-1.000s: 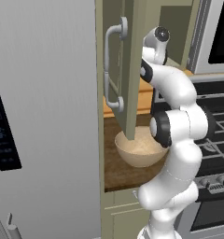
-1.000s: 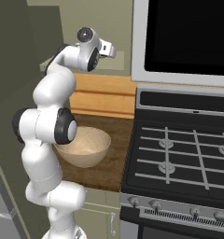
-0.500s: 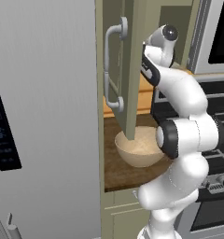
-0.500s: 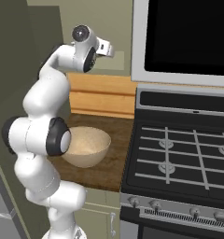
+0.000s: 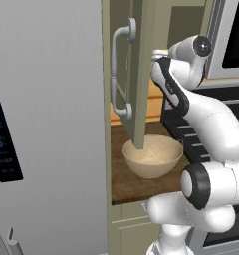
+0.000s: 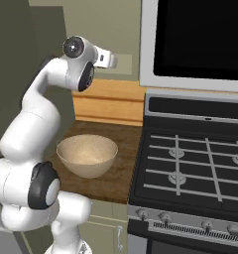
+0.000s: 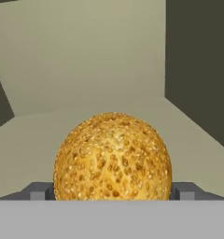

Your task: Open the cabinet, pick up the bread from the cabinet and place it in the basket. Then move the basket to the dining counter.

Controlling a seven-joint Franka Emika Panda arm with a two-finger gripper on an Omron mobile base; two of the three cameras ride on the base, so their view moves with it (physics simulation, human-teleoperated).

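Golden seeded bread point(image 7: 113, 156) in the gripper at the open cabinet — beige basket point(image 5: 152, 156) below on worktop.

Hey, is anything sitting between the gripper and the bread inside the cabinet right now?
Nothing visible. In the hand view the bread is held between the gripper's closed fingers, off the cabinet shelf.

i see the bread point(image 7: 113, 158) as golden-orange, speckled with pale seeds, against a flat olive-green cabinet point(image 7: 86, 60) interior. the basket point(image 5: 152, 157) is beige with a grainy tan fleck, on a dark brown wood worktop point(image 6: 122, 163). the door handle point(image 5: 120, 74) is silver-grey.
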